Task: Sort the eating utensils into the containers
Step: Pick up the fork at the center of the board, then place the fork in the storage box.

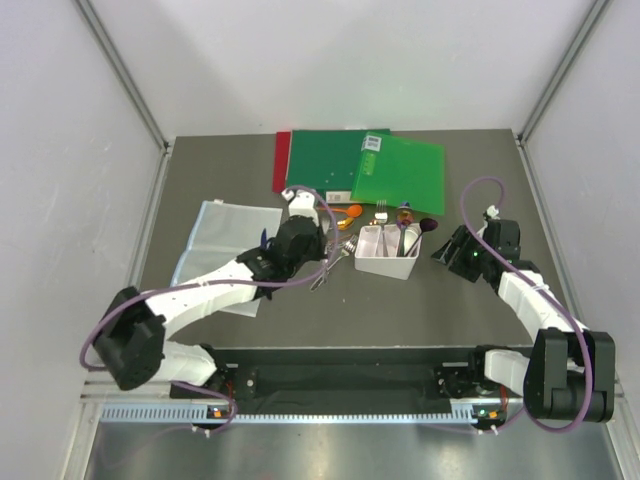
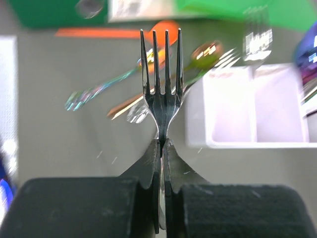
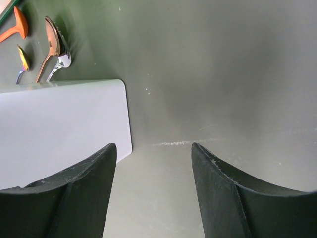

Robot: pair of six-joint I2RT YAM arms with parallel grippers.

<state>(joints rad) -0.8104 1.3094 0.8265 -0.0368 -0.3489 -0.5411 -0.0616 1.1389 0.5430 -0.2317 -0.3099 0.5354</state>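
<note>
My left gripper (image 2: 162, 145) is shut on the neck of a silver fork (image 2: 161, 89), its tines pointing up the left wrist view. In the top view the left gripper (image 1: 322, 258) is just left of the white divided bin (image 1: 383, 267). The bin (image 2: 247, 145) holds a few utensils (image 1: 402, 240). Rainbow-metallic spoons (image 2: 99, 90) and an orange utensil (image 2: 124, 32) lie on the table behind the fork. My right gripper (image 1: 447, 250) is open and empty, close to the bin's right wall (image 3: 59, 129).
Green folders (image 1: 400, 170) and a red folder (image 1: 281, 160) lie at the back. A clear plastic sheet (image 1: 220, 245) lies at the left under my left arm. More utensils lie to the back left of the bin: an orange one (image 3: 17, 25) and a copper spoon (image 3: 51, 42). A purple spoon (image 1: 428, 226) stands in the bin.
</note>
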